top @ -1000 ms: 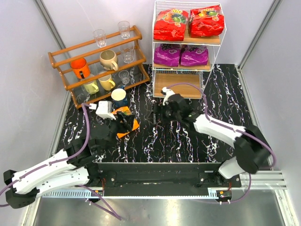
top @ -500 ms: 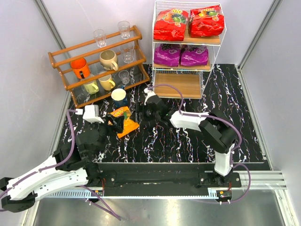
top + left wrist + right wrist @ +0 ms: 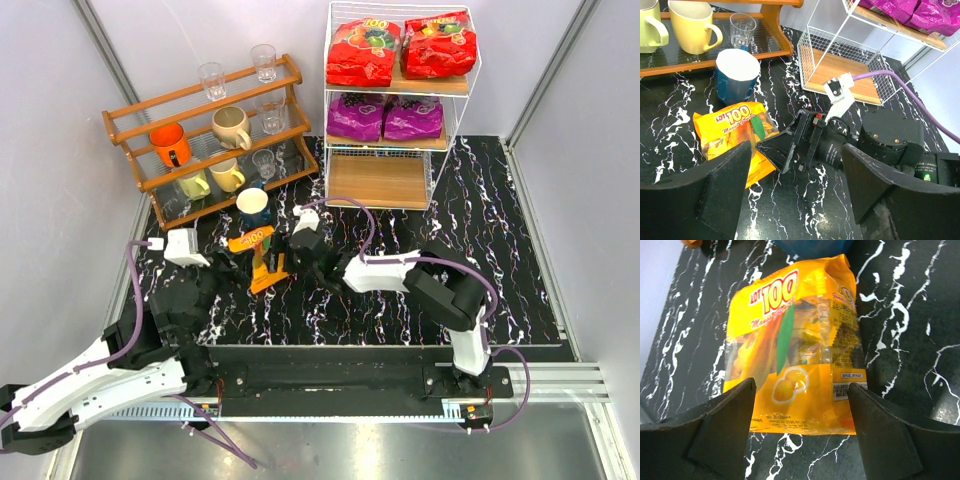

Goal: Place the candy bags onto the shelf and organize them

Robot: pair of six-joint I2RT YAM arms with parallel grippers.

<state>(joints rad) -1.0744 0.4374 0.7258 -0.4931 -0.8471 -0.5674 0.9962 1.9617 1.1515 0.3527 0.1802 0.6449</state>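
Note:
The orange-yellow candy bag lies on the black marble table in front of a blue mug. My right gripper is open, with its fingertips on either side of the bag's near edge. My left gripper is open and empty, just left of the bag; the right gripper's fingers show in front of it. Two red bags lie on the top tier of the white wire shelf and two purple bags on the middle tier. The bottom wooden tier is bare.
A low brown wooden rack with mugs and glasses stands at the back left, close behind the blue mug. Grey walls close off both sides. The right arm's purple cable arcs over the table between bag and shelf.
My right arm has swung left from in front of the shelf to the orange bag. My left gripper has drawn back left off the bag, which lies as it did before.

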